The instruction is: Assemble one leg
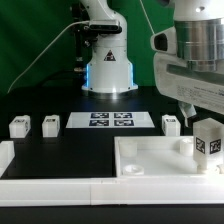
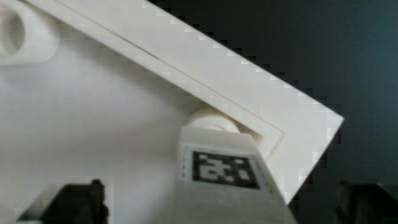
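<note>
At the right edge of the exterior view, the leg (image 1: 208, 140) stands on a corner of the white slab (image 1: 150, 162), its tag facing the camera. The gripper (image 2: 226, 207) hangs above it, fingers (image 2: 80, 200) spread wide on either side, clear of the leg. Three spare legs (image 1: 19, 126) and the marker board (image 1: 110, 121) lie on the black table (image 1: 60, 105) behind.

The leg (image 1: 209, 140) (image 2: 224, 166), a white block with a black-and-white square tag facing near, stands upright at the slab's (image 1: 150, 160) corner, at the exterior view's right. Three other legs (image 1: 19, 127) lie farther back: two at the left, one at the right.
</note>
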Motion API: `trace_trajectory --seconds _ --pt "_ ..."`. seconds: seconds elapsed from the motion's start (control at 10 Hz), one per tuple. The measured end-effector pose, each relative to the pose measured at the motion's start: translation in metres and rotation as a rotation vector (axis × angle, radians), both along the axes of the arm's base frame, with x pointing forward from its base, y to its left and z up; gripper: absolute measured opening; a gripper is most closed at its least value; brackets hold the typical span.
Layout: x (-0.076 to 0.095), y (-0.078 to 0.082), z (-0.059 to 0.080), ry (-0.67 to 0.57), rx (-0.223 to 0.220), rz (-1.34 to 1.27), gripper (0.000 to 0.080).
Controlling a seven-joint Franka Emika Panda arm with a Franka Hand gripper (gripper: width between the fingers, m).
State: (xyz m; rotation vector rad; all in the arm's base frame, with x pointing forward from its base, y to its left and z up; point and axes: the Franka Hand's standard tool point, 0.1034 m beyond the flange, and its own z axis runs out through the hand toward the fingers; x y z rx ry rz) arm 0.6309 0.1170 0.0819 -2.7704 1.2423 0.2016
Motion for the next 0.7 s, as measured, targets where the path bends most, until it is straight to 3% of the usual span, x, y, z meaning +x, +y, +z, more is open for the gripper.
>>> trace_trajectory --seconds 0.7 --pt "-0.0005 -0.0019 -0.0006 -0.102 0.057 0.738 0.0649"
